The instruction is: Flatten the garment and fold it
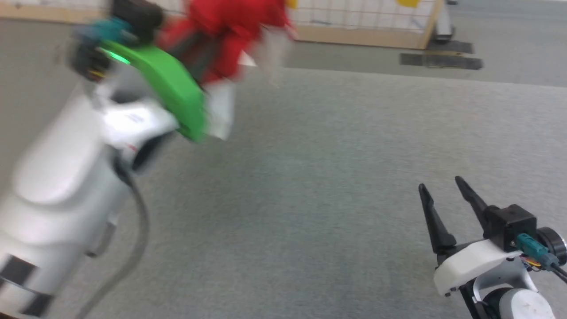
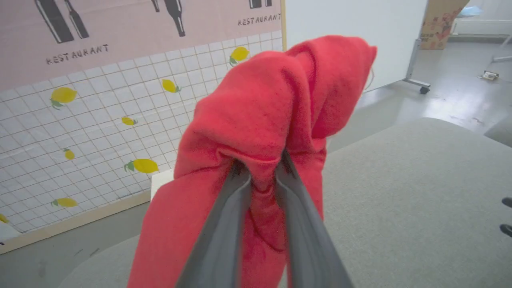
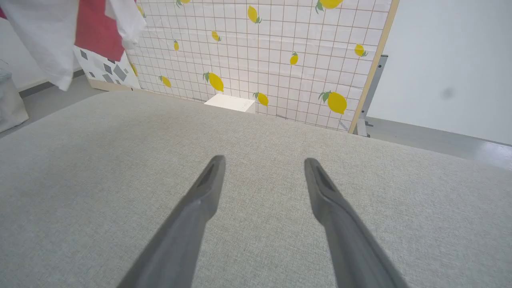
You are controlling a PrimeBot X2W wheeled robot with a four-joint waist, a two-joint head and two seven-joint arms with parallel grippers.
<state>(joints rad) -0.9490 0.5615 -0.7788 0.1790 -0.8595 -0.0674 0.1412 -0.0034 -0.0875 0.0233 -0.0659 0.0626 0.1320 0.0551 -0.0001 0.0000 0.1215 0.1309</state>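
Observation:
The garment (image 1: 230,31), red with white parts, hangs bunched in the air at the top left of the head view, blurred by motion. My left arm is raised there, and its dark fingers show past the green wrist cover (image 1: 172,88). In the left wrist view my left gripper (image 2: 262,166) is shut on a thick fold of the garment's red cloth (image 2: 264,104), which drapes over both fingers. My right gripper (image 1: 440,184) stands open low at the right over the grey surface, holding nothing. In the right wrist view the right gripper (image 3: 264,164) is spread wide, and the garment (image 3: 68,28) dangles at the top left.
A grey fabric-covered table (image 1: 336,186) spreads under both arms. Behind it stands a tiled panel with lemon prints (image 3: 280,52) and a small white box (image 3: 230,102) at its foot. A white partition on wheels (image 2: 360,36) and a cardboard box (image 2: 440,20) stand farther off.

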